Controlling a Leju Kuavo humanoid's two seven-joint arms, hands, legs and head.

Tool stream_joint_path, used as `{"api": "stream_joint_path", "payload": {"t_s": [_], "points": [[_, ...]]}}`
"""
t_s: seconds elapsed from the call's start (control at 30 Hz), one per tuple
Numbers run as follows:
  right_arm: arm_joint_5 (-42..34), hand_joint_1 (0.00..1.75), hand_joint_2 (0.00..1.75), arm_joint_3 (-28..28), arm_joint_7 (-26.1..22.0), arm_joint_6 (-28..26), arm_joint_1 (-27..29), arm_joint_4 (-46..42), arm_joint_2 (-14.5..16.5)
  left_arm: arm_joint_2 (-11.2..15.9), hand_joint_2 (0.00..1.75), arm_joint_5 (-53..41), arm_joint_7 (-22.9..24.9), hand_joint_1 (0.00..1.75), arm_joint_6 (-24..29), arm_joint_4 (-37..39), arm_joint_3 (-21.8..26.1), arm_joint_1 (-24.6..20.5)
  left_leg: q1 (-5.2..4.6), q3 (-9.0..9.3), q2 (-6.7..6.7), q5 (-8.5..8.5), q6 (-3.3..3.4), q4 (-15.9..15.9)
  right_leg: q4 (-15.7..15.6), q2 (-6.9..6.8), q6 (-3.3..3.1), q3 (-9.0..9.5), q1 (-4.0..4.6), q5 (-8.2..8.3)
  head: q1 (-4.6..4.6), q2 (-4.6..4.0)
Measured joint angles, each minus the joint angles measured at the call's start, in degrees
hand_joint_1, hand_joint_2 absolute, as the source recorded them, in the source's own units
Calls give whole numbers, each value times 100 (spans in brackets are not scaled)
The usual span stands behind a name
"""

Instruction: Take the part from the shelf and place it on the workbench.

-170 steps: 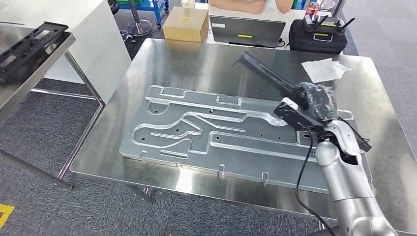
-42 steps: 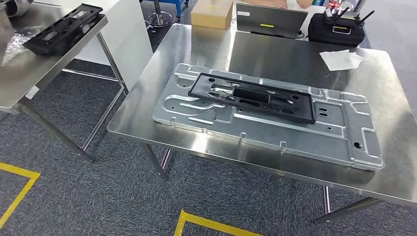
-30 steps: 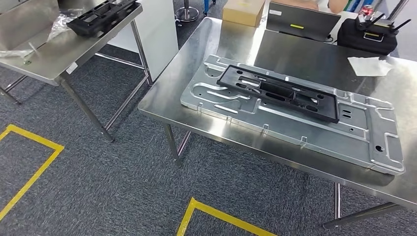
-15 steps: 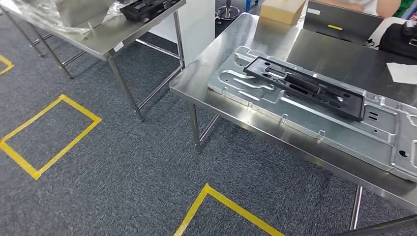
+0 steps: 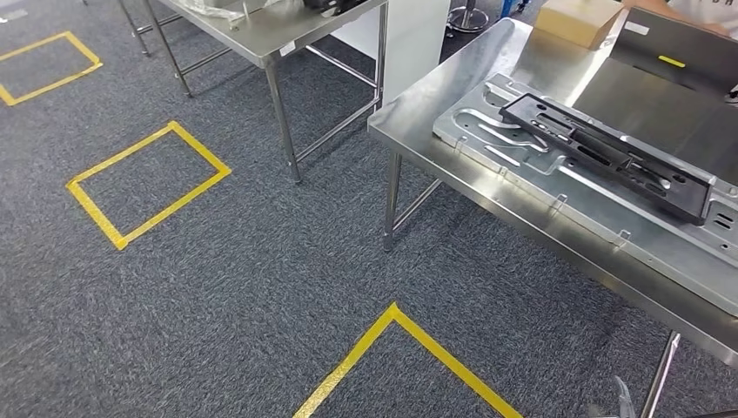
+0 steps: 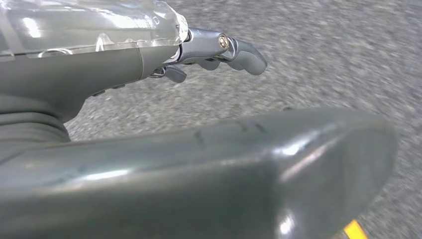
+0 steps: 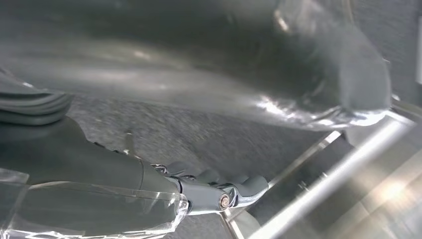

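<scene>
Black plastic against bright steel: the part, a long slotted frame, lies flat on the stamped metal fixture plate that rests on the counter at the right of the head view. It sits square in the plate's raised outline as far as I can tell from here, with nothing touching it.

Both arms hang low. In the left wrist view the left hand is over grey carpet, its fingers loosely curled and apart from the thumb, holding nothing. In the right wrist view the right hand is the same, its fingers bent and empty, with a steel table leg and rail just beyond them.

The head view looks out over the carpet and its yellow tape squares, toward a second steel table at the top edge, which carries crumpled clear plastic and something dark at its far end, too cropped to name.

To my eye the placing step is done, and the robot looks to be facing away from the counter. If another part is to be fetched, the next move calls for walking to that far table, squaring up to it, and raising an empty hand to the dark piece there.
</scene>
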Motion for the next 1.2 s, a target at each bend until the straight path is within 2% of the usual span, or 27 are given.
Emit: {"api": "stream_joint_path", "payload": {"t_s": [0.03,0.07,0.1,0.13,0.17,0.23,0.27,0.3,0.37,0.4,0.43,0.47,0.5,0.53,0.57,0.63,0.67,0.73,0.8,0.87,0.93,0.97,1.0,1.03,1.1,1.17,1.2], "points": [[121,0,0,37,6,-171,-61,204,-20,-3,0,8,0,0,8,0,5,3,2,-116,-72,68,-18,41,-320,74,-21,272,-1,172,0,0],[251,0,0,79,22,-368,-125,433,-53,-10,0,15,-1,0,20,0,10,4,2,-217,-140,133,-40,84,-760,211,-56,583,-1,223,0,0],[370,0,0,118,47,-549,-190,643,-94,-20,0,19,-3,0,33,0,14,3,0,-291,-205,195,-65,115,-1191,350,-87,865,-1,187,0,0],[494,0,0,159,79,-747,-256,880,-138,-30,0,20,-8,0,47,0,18,1,-1,-331,-265,261,-95,126,-1508,459,-117,1055,6,113,-2,0],[616,0,0,201,117,-949,-338,1134,-188,-37,0,22,-12,0,63,0,23,-1,1,-351,-325,322,-131,114,-1686,497,-148,1139,24,40,-4,0],[911,0,0,312,267,-1479,-565,1912,-315,-40,0,24,-19,0,109,0,39,10,18,-385,-405,411,-207,76,-1743,386,-222,1111,34,107,-8,0],[1087,0,0,378,397,-1811,-715,2415,-407,-40,0,25,-18,0,146,0,47,19,25,-435,-351,324,-225,136,-1752,315,-273,1071,33,160,-9,0],[1276,0,0,445,555,-2158,-847,2938,-505,-43,0,29,-18,0,185,0,53,27,32,-500,-258,146,-234,274,-1762,242,-317,1029,23,221,-9,0],[1647,0,0,567,936,-2747,-1051,3876,-703,-56,0,45,-17,0,265,0,59,24,52,-695,-19,-481,-264,936,-1764,58,-354,919,25,323,-9,0],[1818,0,0,627,1169,-2912,-1124,4291,-797,-67,0,63,-16,0,302,0,64,21,73,-783,38,-691,-301,1334,-1760,-42,-348,863,25,365,-9,0],[1979,0,0,696,1425,-3012,-1194,4705,-893,-75,0,83,-14,0,341,0,73,20,98,-842,79,-765,-342,1699,-1753,-148,-331,799,25,405,-9,0],[2089,0,0,756,1655,-3015,-1249,5031,-977,-80,0,107,-10,0,373,0,83,22,128,-827,106,-669,-375,1895,-1742,-242,-311,739,22,437,-9,0],[2185,0,0,813,1888,-2976,-1295,5342,-1057,-84,0,131,-6,0,406,0,95,26,156,-731,136,-505,-401,1921,-1724,-330,-288,679,17,462,-9,0],[2230,0,0,852,2078,-2886,-1332,5583,-1122,-84,0,149,-1,0,434,0,106,29,179,-502,200,-358,-416,1700,-1697,-410,-261,625,9,482,-9,0],[2250,0,0,880,2235,-2773,-1360,5781,-1180,-87,0,166,2,0,454,0,118,30,194,-173,320,-306,-423,1303,-1664,-484,-231,582,5,491,-9,0],[2257,0,0,912,2496,-2532,-1389,6104,-1278,-93,0,195,4,0,488,0,144,28,169,433,541,-442,-392,470,-1595,-608,-158,533,8,495,-9,0],[2244,0,0,920,2610,-2395,-1398,6231,-1313,-97,0,207,3,0,501,0,162,29,143,577,586,-543,-352,234,-1571,-665,-118,524,14,498,-9,0],[2196,0,0,922,2853,-2075,-1417,6451,-1366,-98,0,222,2,0,527,0,196,49,116,595,514,-613,-239,81,-1545,-762,-36,517,12,508,-8,0],[2127,0,0,921,3095,-1770,-1424,6608,-1414,-104,0,222,0,0,538,0,214,75,119,562,424,-572,-145,49,-1369,-546,30,441,-23,360,-7,0],[2044,0,0,912,3354,-1484,-1407,6745,-1439,-110,0,211,-15,0,532,0,220,82,97,513,326,-519,-60,41,-739,-177,54,160,-49,-35,-7,0],[1947,0,0,881,3645,-1218,-1374,6848,-1445,-110,0,179,-39,0,503,0,220,81,48,449,195,-484,-9,58,17,-42,38,-192,-45,-350,-7,0],[1896,0,0,852,3778,-1113,-1360,6880,-1447,-110,0,160,-52,0,487,0,219,88,25,426,122,-474,2,73,183,-25,22,-272,-37,-356,-7,0],[1843,0,0,817,3893,-1017,-1350,6907,-1446,-109,0,140,-61,0,472,0,219,97,5,412,47,-470,6,93,109,-13,-5,-237,-25,-239,-7,0],[1794,0,0,778,3976,-936,-1345,6929,-1446,-109,0,124,-69,0,461,0,218,105,-11,406,-28,-469,7,113,-187,18,-43,-97,-10,-33,-7,0],[1721,0,0,703,4064,-810,-1342,6967,-1448,-115,0,96,-78,0,445,0,217,107,-33,391,-155,-465,-3,148,-987,245,-144,272,27,329,-7,0],[1667,0,0,636,4077,-717,-1342,6993,-1448,-120,0,69,-82,0,420,1,212,99,-25,341,-263,-448,-41,173,-1392,438,-204,436,52,432,-7,0],[1645,0,0,608,4062,-677,-1347,7001,-1447,-122,0,51,-82,0,404,1,207,100,-13,313,-314,-432,-73,177,-1417,450,-215,437,58,429,-7,0]]}}
